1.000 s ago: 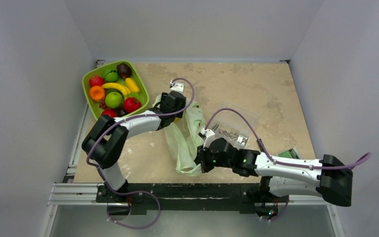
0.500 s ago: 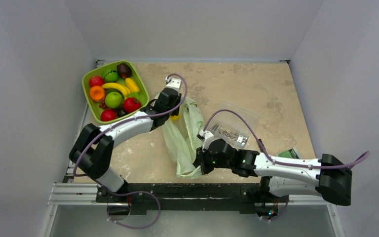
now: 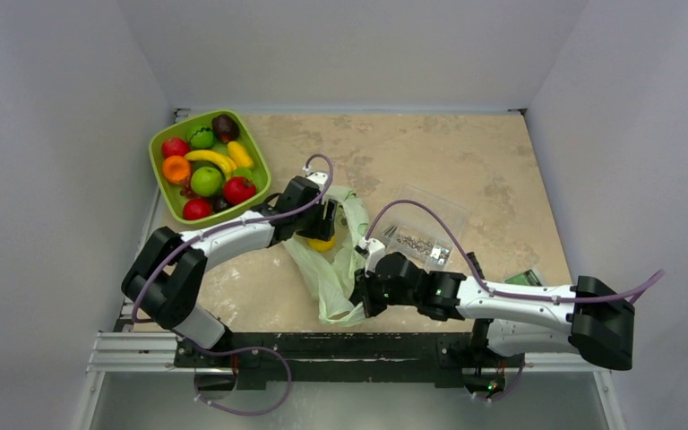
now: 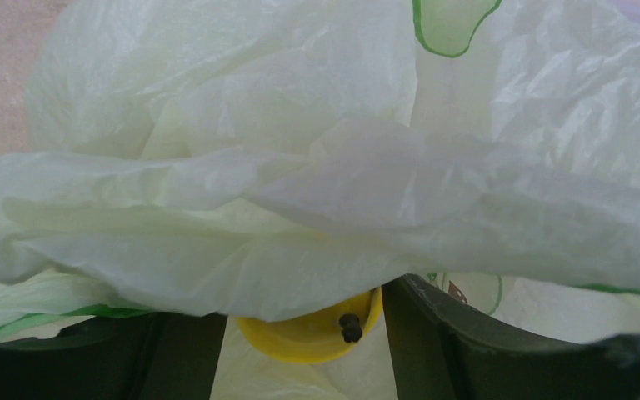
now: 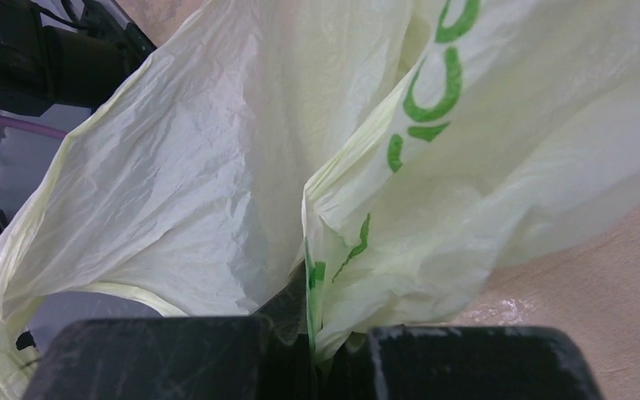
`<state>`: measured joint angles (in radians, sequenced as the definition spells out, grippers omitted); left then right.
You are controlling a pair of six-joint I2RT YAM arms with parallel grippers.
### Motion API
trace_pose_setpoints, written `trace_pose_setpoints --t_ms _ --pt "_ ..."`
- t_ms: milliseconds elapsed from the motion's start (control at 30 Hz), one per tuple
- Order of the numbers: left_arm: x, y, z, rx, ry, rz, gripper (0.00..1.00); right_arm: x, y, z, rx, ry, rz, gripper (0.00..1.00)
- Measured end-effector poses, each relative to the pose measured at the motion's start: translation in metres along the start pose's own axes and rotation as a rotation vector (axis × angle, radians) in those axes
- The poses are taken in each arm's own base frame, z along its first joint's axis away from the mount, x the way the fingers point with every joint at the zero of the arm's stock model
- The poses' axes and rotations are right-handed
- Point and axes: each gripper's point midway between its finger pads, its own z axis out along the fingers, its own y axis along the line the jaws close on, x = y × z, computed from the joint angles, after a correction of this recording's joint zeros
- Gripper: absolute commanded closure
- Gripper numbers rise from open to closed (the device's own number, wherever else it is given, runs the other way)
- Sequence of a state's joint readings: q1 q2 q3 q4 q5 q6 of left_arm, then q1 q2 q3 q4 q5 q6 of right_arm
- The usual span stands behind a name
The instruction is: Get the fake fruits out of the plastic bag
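plastic from the bag (image 3: 330, 273) is draping over the left gripper (image 3: 322, 231) in its wrist view and filling most of that picture. below the fold, the yellow fruit (image 4: 310, 332) is showing, with its dark stem end facing the camera. it is sitting right between the two dark fingers (image 4: 437, 350) and taking up nearly all of the gap. it is touching the finger on the right of that view. on the other side the contact is falling too near the plastic to tell. the jaws are standing about a fruit's width apart and open around the yellow fruit, not clamping it.

from above, the left arm is reaching in from the left side of the table (image 3: 466, 161). its gripper is pointing down over the far part of the bag, and the yellow fruit is peeking out just under its tip, with pale green plastic lying beside and below it.

the bag is lying near the middle of the table, running from one gripper to the other. the right gripper (image 3: 358, 291) is pinching its near end. the jaws are standing almost closed, with a thin fold of plastic trapped between them and the sheets rising away from the fingers. anything else inside the bag is hiding behind the plastic.

the green bowl (image 3: 159, 179) of fruit is sitting at the far left corner, apart from the bag. the clear box (image 3: 417, 240) of screws is resting just right of the bag, beyond the right gripper.
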<state>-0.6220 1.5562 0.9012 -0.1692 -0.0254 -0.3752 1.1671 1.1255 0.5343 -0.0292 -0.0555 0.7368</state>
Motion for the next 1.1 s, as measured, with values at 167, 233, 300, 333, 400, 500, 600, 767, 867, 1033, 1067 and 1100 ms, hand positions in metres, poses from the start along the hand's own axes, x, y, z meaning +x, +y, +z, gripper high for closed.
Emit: trace_pose_setpoints --t_ms 167,233,300,333,400,500,600,767,867,1033,1067,1100 --pt "0.007 -0.002 0.001 0.02 0.011 -0.01 0.27 0.0 0.0 0.0 0.0 -0.001 0.001 1.0" --pt "0.006 -0.002 -0.004 0.024 -0.003 -0.012 0.27 -0.001 0.001 -0.001 -0.002 -0.003 0.001 1.0" --pt "0.002 -0.003 -0.012 0.027 -0.028 -0.012 0.27 -0.001 0.001 -0.001 -0.005 -0.006 0.001 1.0" --pt "-0.002 -0.003 -0.016 0.029 -0.042 -0.012 0.27 -0.002 0.001 -0.001 -0.005 -0.006 0.001 1.0" --pt "-0.011 -0.005 -0.026 0.037 -0.084 -0.012 0.29 -0.001 0.001 -0.001 -0.005 -0.006 0.001 1.0" --pt "-0.024 -0.009 -0.04 0.043 -0.141 -0.01 0.35 -0.001 0.001 -0.001 -0.005 -0.005 0.001 1.0" --pt "-0.03 -0.012 -0.047 0.051 -0.166 -0.004 0.46 -0.001 0.001 -0.001 -0.004 -0.002 0.001 1.0" --pt "-0.026 -0.014 -0.044 0.046 -0.157 0.003 0.49 0.004 -0.001 0.002 -0.002 0.02 0.001 1.0" --pt "-0.02 -0.011 -0.037 0.027 -0.135 0.006 0.48 0.005 -0.001 0.003 0.001 0.024 0.002 1.0" --pt "-0.009 -0.002 -0.021 -0.019 -0.09 0.009 0.47 0.005 -0.001 0.003 0.001 0.024 0.002 1.0" --pt "-0.006 0.0 -0.018 -0.027 -0.081 0.009 0.48 0.005 -0.001 0.003 0.001 0.024 0.002 1.0" --pt "-0.004 0.002 -0.015 -0.037 -0.07 0.011 0.5 0.005 -0.001 0.003 0.001 0.024 0.002 1.0"
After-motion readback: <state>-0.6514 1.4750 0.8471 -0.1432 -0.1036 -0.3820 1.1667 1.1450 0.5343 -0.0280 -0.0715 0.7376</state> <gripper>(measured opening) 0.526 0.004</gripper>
